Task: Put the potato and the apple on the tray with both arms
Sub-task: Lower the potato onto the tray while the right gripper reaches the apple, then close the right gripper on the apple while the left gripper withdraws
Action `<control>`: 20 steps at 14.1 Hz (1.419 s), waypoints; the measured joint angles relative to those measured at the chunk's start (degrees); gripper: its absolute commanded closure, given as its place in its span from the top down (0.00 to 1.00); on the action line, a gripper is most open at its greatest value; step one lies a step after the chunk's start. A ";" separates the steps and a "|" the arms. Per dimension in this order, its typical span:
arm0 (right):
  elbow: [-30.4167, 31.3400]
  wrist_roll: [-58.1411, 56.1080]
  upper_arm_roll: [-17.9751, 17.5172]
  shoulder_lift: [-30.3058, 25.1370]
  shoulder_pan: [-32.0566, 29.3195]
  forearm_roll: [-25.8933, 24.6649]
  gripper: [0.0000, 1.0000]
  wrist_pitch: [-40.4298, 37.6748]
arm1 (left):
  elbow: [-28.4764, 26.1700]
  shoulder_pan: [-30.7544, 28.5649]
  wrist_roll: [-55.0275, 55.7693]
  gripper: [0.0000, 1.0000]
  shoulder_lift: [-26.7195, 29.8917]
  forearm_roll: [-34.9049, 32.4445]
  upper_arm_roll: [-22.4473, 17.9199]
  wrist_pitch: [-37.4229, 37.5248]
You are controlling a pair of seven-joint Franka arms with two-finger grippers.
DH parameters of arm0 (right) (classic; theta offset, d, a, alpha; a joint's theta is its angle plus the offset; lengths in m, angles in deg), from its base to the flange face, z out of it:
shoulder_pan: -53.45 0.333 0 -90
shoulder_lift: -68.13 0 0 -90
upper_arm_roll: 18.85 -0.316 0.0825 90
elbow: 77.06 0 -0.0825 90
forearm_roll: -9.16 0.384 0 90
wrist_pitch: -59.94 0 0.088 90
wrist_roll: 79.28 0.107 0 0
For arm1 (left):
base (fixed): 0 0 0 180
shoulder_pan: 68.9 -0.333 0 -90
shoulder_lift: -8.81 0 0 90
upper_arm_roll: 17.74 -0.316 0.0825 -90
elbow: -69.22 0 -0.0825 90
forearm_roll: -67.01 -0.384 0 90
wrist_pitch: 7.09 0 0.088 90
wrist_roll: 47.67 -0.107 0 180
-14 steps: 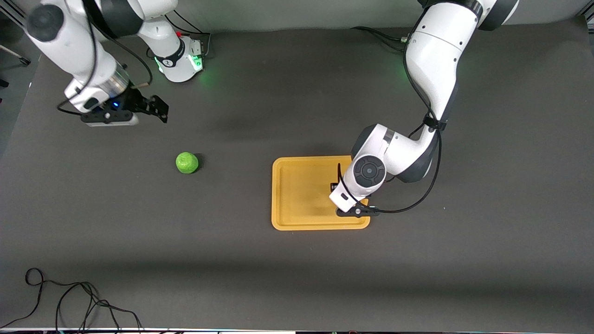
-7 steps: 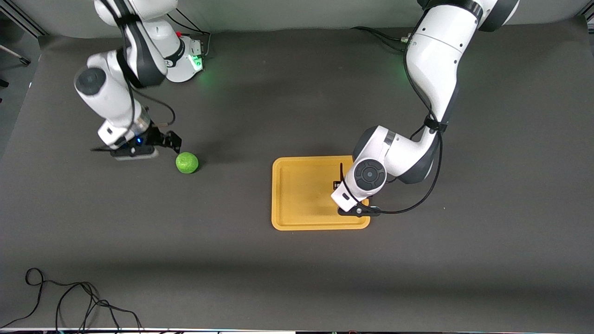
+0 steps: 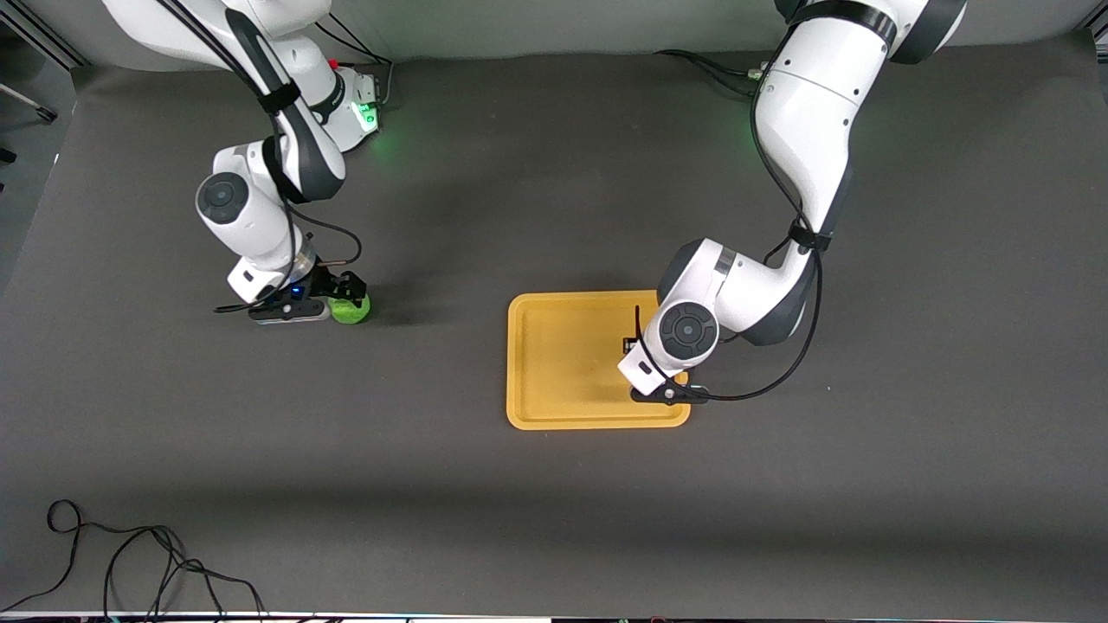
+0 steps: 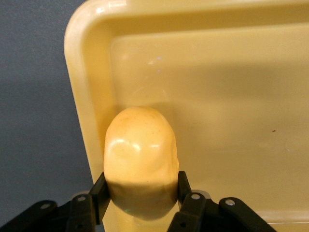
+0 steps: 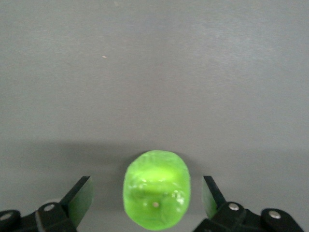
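Observation:
The yellow-tan potato (image 4: pixel 140 150) sits between my left gripper's (image 4: pixel 141 186) fingers, which are shut on it, low over the orange-yellow tray (image 4: pixel 231 96) close to one rim. In the front view the left gripper (image 3: pixel 630 348) is over the tray (image 3: pixel 563 363) at the end toward the left arm, and the wrist hides the potato. The bright green apple (image 3: pixel 353 310) lies on the table toward the right arm's end. My right gripper (image 3: pixel 348 297) is still above it, on its way down. In the right wrist view the apple (image 5: pixel 157 186) lies between the right gripper's (image 5: pixel 147 193) open fingers, with a gap on each side.
The table is covered by a dark grey mat (image 3: pixel 537 510). A loose black cable (image 3: pixel 130 554) lies at the corner nearest the front camera, at the right arm's end. The right arm's base (image 3: pixel 342 112) shows a green light.
The right arm has swung down from near its base to the apple, and its open fingers are still above it. The left arm has hardly moved over the tray.

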 measured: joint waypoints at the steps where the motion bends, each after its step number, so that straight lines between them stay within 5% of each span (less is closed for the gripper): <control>1: 0.04 0.00 0.00 0.98 0.23 0.07 1.00 0.76 | 0.20 -0.02 0.00 0.99 0.03 0.00 -0.09 -0.03; 5: 0.03 0.00 0.18 5.27 0.15 0.09 1.00 3.34 | 2.87 -1.54 0.06 1.00 1.50 0.23 -0.75 0.89; 8: 0.06 0.00 0.25 7.01 0.12 0.09 1.00 3.53 | 6.40 -4.04 0.06 1.00 8.36 0.20 -0.90 7.84; 11: 0.02 0.00 0.37 8.13 0.09 0.09 0.64 3.54 | 7.52 -7.99 -0.13 1.00 17.09 -1.18 -1.22 15.72; 15: -1.16 0.00 0.48 7.26 0.07 0.13 0.61 2.40 | 7.31 -12.15 -2.46 1.00 21.01 -5.38 -2.58 16.90; 20: -13.36 0.00 0.84 -0.47 0.07 0.20 0.61 -18.25 | 5.05 -19.35 -14.64 0.94 24.42 -7.53 -3.52 16.80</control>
